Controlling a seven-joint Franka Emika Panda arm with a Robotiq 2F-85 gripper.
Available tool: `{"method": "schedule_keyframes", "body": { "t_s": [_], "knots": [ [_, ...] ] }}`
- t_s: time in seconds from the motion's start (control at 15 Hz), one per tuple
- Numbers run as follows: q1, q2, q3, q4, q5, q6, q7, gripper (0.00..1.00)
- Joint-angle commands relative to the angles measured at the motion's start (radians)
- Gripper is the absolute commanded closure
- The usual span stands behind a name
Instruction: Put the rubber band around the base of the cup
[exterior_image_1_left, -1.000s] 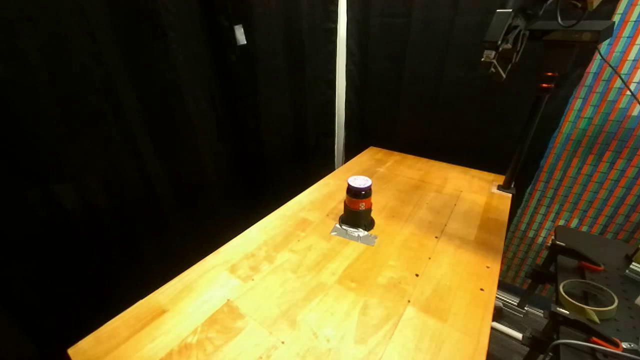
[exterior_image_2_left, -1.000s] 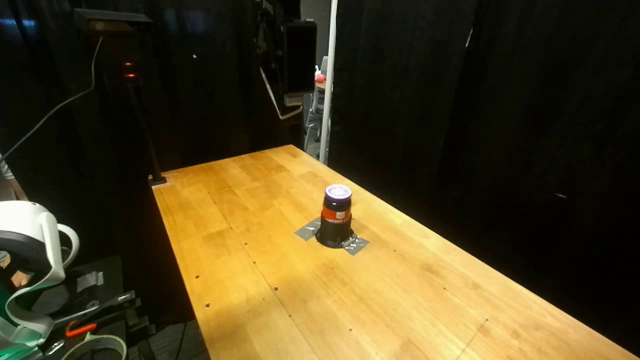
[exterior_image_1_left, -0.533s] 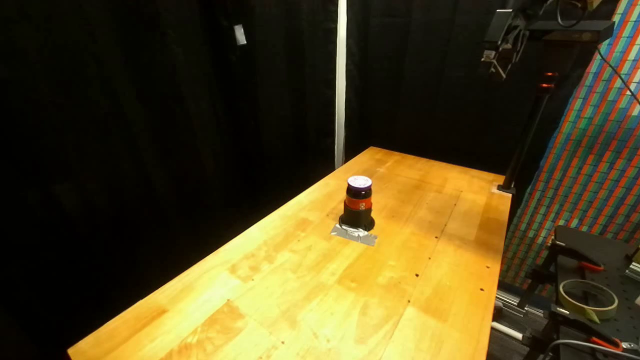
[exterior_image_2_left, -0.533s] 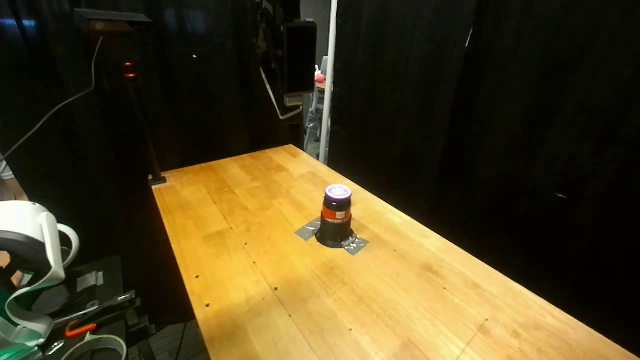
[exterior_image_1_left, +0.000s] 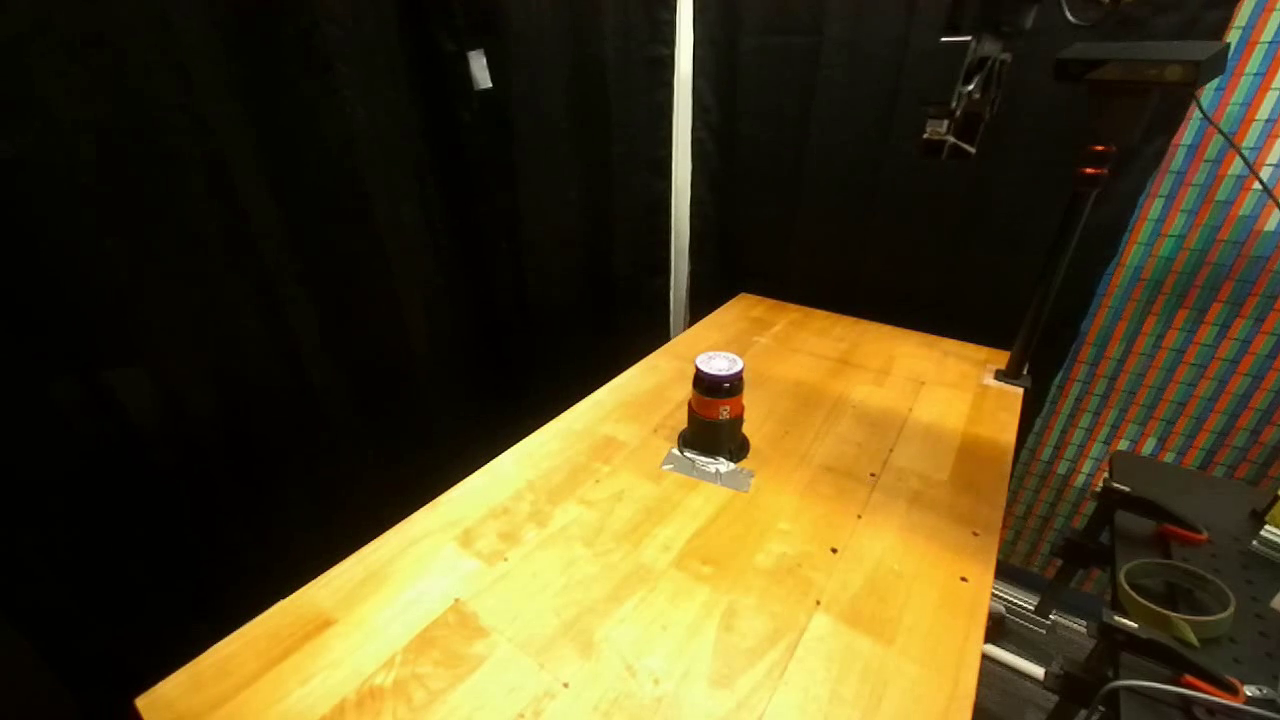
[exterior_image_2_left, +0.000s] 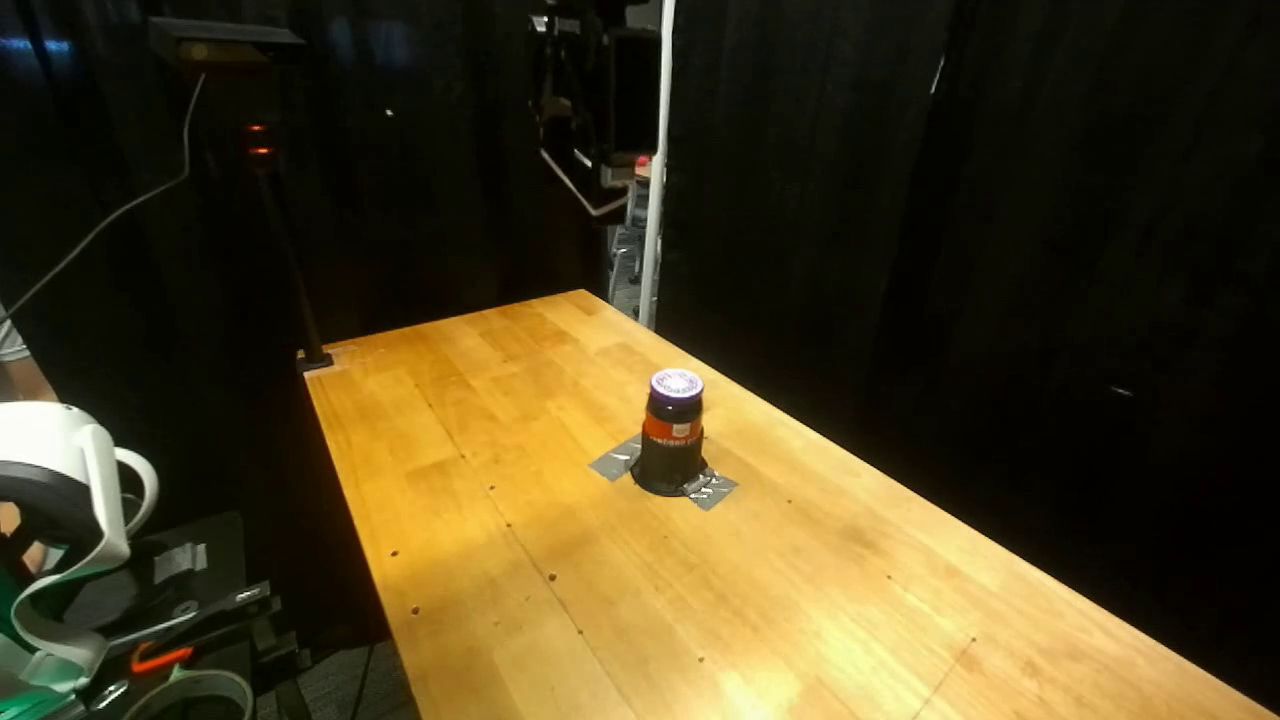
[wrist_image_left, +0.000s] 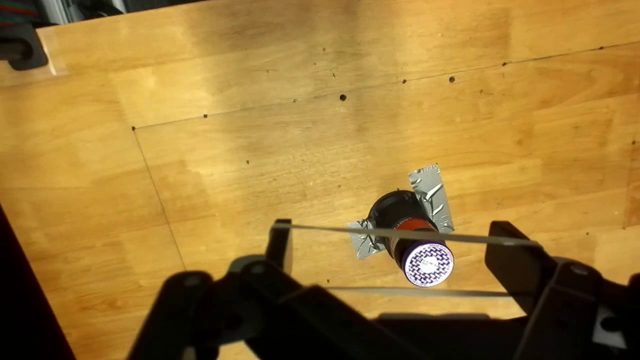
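The cup (exterior_image_1_left: 716, 410) stands upright on the wooden table, dark with an orange-red band and a white and purple top, in both exterior views (exterior_image_2_left: 672, 440). Its flared black base is taped down. My gripper (wrist_image_left: 393, 230) is open. A pale rubber band (wrist_image_left: 407, 233) is stretched around its two fingers, in two strands. In the wrist view the cup's lid (wrist_image_left: 428, 265) shows between the strands, well below them. In both exterior views the gripper (exterior_image_1_left: 950, 140) hangs high above the table's far end, apart from the cup; it also shows here (exterior_image_2_left: 590, 190).
Silver tape strips (exterior_image_2_left: 615, 458) hold the cup's base to the wooden table (exterior_image_1_left: 640, 600). A black post (exterior_image_1_left: 1050, 260) bearing a camera stands clamped at a far table corner. A dark cart with a tape roll (exterior_image_1_left: 1176, 598) stands beside the table. Black curtains hang around.
My gripper has moved leftward in one exterior view, and rightward and slightly up in another. The cup has not moved, and the band is still on the fingers.
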Motion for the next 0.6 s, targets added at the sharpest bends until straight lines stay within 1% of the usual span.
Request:
{"method": "schedule_keyframes", "body": {
  "t_s": [0.0,0.13,0.2,0.33,0.47,0.53],
  "knots": [
    [0.022,0.205,0.06,0.239,-0.093,-0.086,0.025,0.0],
    [0.034,0.309,0.08,0.342,-0.129,-0.088,0.028,0.0],
    [0.042,0.364,0.084,0.392,-0.137,-0.09,0.012,0.0],
    [0.054,0.475,0.086,0.489,-0.166,-0.066,0.02,0.0],
    [0.069,0.577,0.083,0.588,-0.172,-0.073,0.013,0.0],
    [0.073,0.627,0.084,0.636,-0.157,-0.078,0.003,0.0]
  ]
}}
